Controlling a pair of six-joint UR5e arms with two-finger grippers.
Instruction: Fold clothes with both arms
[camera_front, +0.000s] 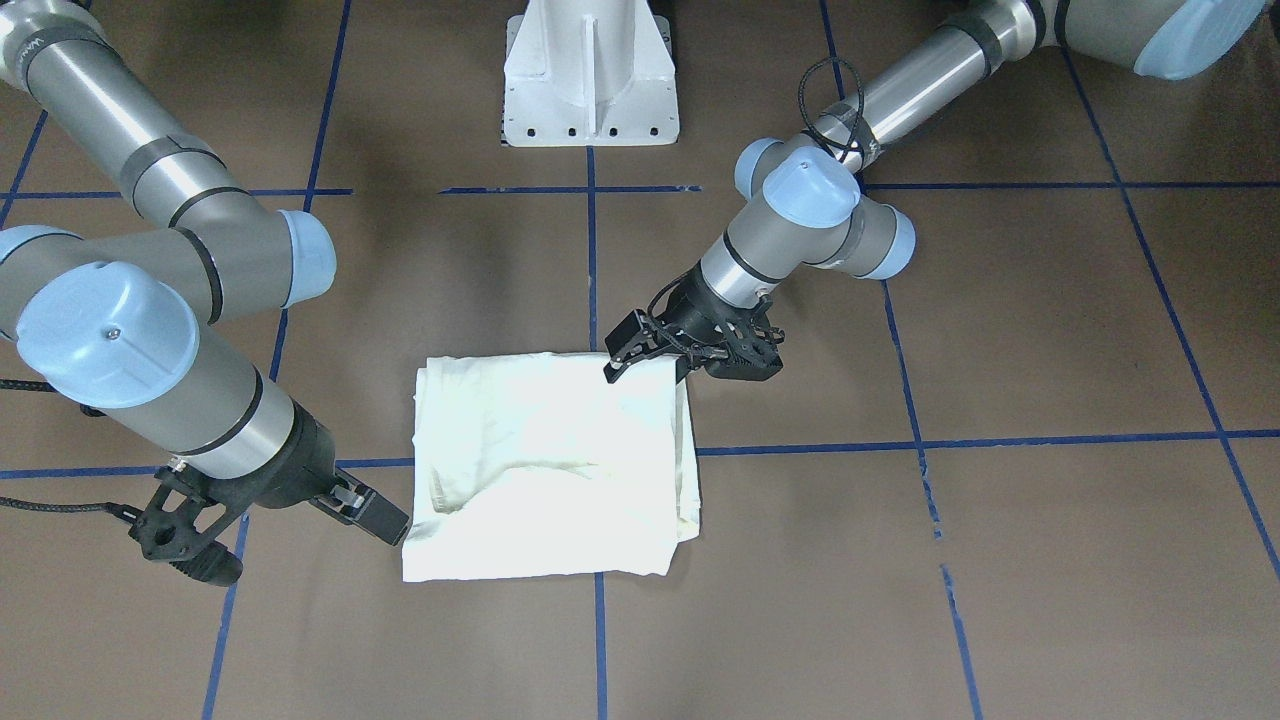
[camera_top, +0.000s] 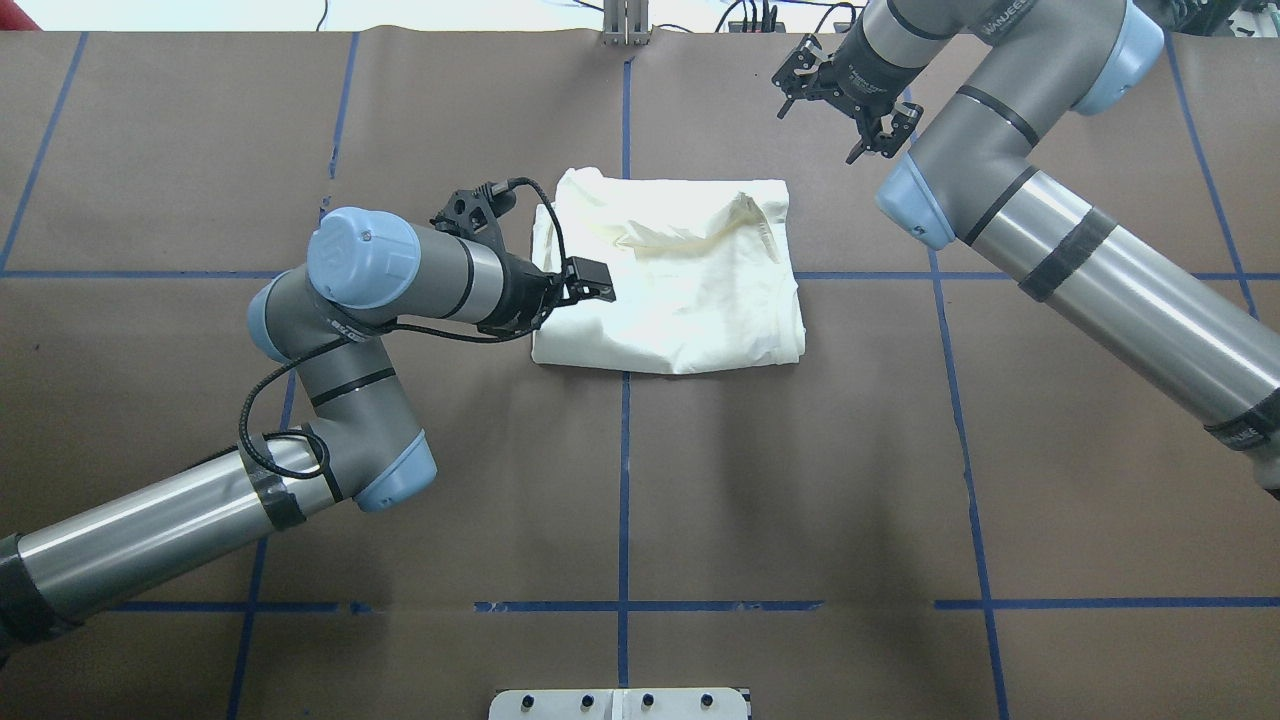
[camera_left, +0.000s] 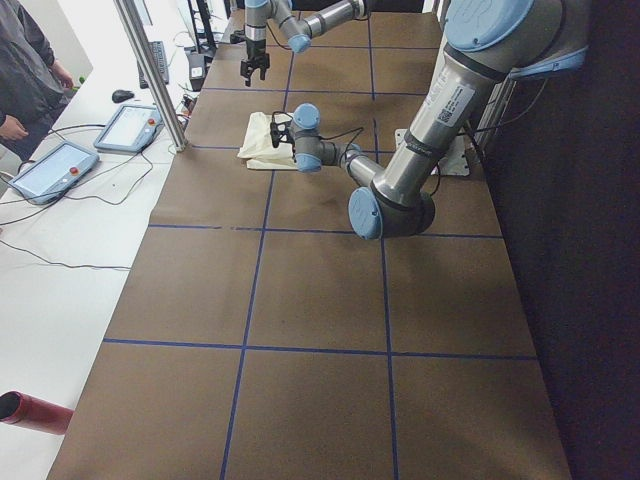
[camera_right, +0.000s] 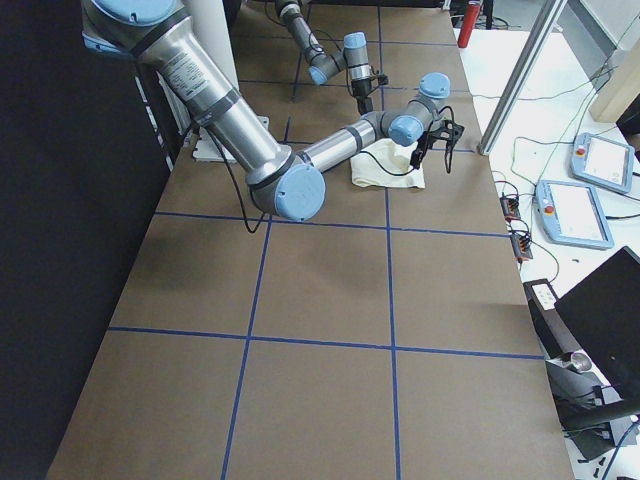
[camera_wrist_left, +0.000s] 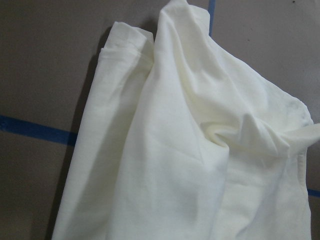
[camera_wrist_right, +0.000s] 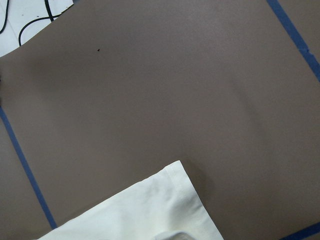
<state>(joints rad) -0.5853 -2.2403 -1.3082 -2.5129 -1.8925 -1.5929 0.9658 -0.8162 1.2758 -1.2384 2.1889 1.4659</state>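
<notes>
The clothes are one cream-white shirt (camera_front: 550, 460) (camera_top: 670, 290), folded into a rough rectangle on the brown table with its plain side up and a few wrinkles. No print shows. My left gripper (camera_front: 648, 372) hangs open just over the shirt's corner nearest the robot's left, holding nothing. The left wrist view is filled with rumpled cream cloth (camera_wrist_left: 190, 150). My right gripper (camera_top: 825, 120) is open and empty, raised above the table beyond the shirt's far right corner. Only a hemmed corner of the shirt (camera_wrist_right: 145, 215) shows in the right wrist view.
The white pedestal base (camera_front: 590, 75) stands at the robot's edge of the table. Blue tape lines (camera_top: 624, 480) grid the brown table. Past the far edge a person (camera_left: 25, 70) stands by a white side table with two pendants (camera_left: 50, 170) and a metal post (camera_left: 150, 70).
</notes>
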